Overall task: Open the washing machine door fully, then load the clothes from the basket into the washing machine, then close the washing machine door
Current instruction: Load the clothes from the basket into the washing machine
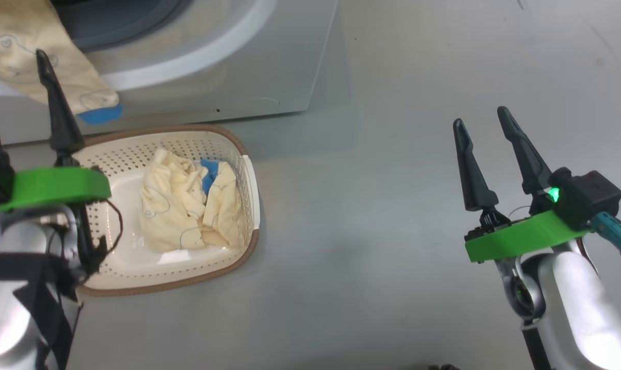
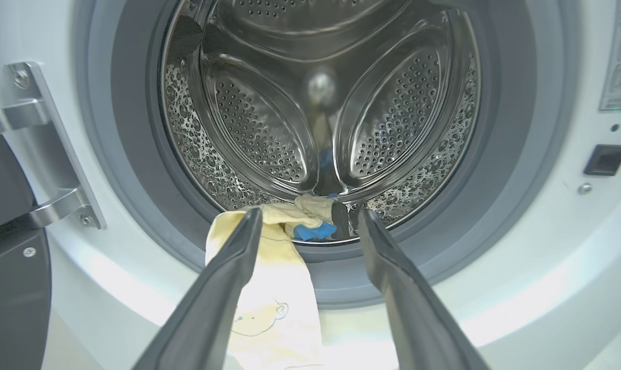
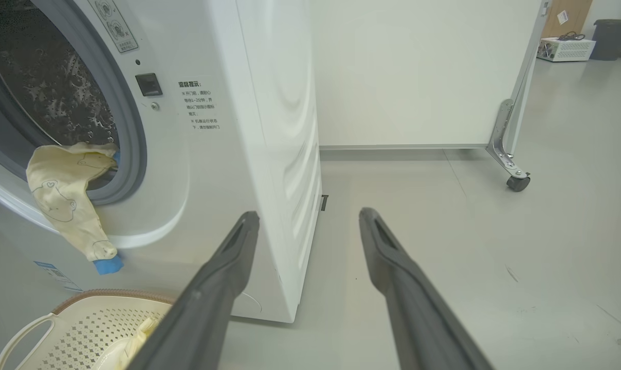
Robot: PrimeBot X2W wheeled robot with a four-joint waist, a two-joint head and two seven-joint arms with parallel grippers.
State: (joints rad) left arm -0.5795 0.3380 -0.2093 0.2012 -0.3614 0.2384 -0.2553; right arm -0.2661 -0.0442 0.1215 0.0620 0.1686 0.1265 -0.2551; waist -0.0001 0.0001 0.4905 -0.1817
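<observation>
Basket [image 1: 121,154] on floor [image 1: 393,216] just right of left pincer [image 2: 310,216], clothes [image 1: 179,205] inside it. Ahead of that pincer, a garment [image 2: 277,293] hangs out of the washing machine [image 1: 269,77].

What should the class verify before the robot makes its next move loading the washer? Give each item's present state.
1. Washing machine door swung clear of the opening: ok.
2. Left gripper open, empty: ok.
3. Right gripper open, empty: ok.
4. Garment fully inside drum: not ok, hangs out over gasket.
5. Basket emptied: not ok, clothes lie inside.
</observation>
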